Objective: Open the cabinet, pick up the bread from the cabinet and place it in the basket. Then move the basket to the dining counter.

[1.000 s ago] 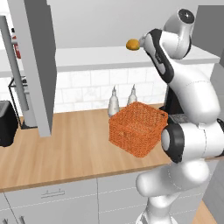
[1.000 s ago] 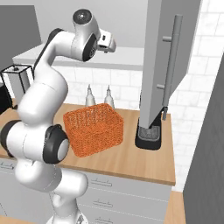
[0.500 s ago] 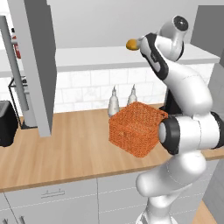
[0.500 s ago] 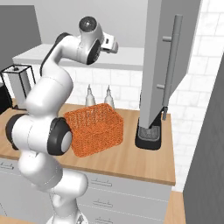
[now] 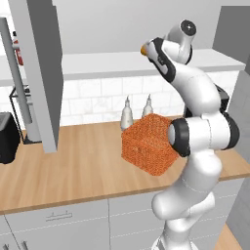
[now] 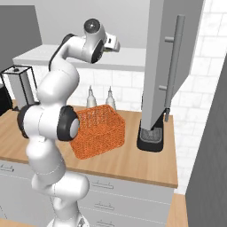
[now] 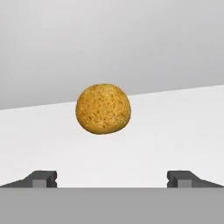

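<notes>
My tool (image 7: 112,178) stands wide open, empty, with the bread (image 7: 103,109) at twelve o'clock on the cabinet (image 7: 175,131) shelf, untouched.

Bread (image 7: 103,109): golden-orange, finely speckled crust.
Basket (image 5: 149,143): bright orange, woven mesh pattern.
Cabinet door (image 6: 165,57): light grey, silver bar handle (image 6: 174,66).
Cabinet shelf (image 7: 175,131): pale white.
Tabletop (image 5: 73,168): light wood grain.
Wall tiles (image 5: 97,100): white, grey grout.
Two bottles (image 5: 127,113): pale grey.
Drawers (image 5: 58,222): light grey.
</notes>
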Controlling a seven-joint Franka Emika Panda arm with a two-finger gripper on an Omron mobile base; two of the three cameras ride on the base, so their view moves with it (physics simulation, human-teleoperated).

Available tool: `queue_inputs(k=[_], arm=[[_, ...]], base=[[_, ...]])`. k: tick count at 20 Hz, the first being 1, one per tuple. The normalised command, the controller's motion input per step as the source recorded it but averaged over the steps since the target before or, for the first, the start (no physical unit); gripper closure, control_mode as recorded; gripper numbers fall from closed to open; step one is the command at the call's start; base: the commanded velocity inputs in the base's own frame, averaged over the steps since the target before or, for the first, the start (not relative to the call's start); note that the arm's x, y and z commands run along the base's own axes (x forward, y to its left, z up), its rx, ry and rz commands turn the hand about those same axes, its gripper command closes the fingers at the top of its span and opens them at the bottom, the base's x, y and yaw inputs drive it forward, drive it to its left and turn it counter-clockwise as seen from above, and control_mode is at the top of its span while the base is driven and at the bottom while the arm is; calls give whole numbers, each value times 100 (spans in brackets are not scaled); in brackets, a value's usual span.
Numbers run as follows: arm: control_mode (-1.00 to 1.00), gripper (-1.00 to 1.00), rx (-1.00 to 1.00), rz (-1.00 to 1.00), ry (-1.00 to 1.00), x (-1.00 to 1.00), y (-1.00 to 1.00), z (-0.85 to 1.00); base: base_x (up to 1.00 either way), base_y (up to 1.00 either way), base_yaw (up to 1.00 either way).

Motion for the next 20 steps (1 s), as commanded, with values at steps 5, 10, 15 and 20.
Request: queue_inputs(k=[5,10,15,20], arm=[[-100,-100,0,0,0,54,4,0],[-100,-100,0,0,0,41,0,0],[-100,-100,0,0,0,32,0,0],[-100,-100,0,0,0,23,1,-7]], base=[[0,0,0],[0,0,0],[0,0,0],[0,0,0]])
